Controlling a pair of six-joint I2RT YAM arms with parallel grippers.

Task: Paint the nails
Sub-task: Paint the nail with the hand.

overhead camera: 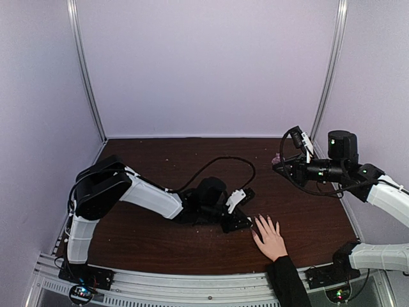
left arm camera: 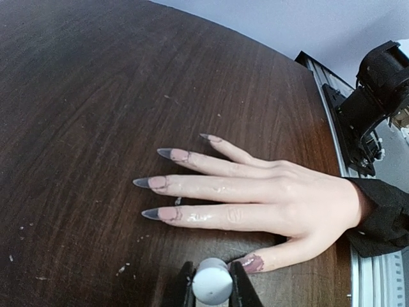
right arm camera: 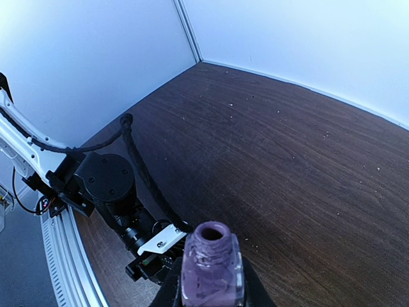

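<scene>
A light-skinned hand [overhead camera: 271, 240] with a black sleeve lies flat near the table's front edge, fingers spread. Its long nails [left arm camera: 153, 213] are pinkish with dark tips. The thumb nail [left arm camera: 252, 262] is smeared with purple polish. My left gripper [overhead camera: 239, 220] hovers just left of the thumb, and in the left wrist view this gripper [left arm camera: 212, 289] is shut on a pale round brush cap [left arm camera: 212, 280]. The brush itself is hidden below the cap. My right gripper [overhead camera: 279, 165], raised at the right, is shut on an open bottle of purple polish [right arm camera: 211, 272].
A black cable [overhead camera: 223, 160] loops across the dark wooden table [overhead camera: 160, 160] behind the left arm. An aluminium rail [overhead camera: 192, 284] runs along the front edge. The right arm's base [left arm camera: 377, 96] stands beyond the sleeve. White walls close in the back and sides.
</scene>
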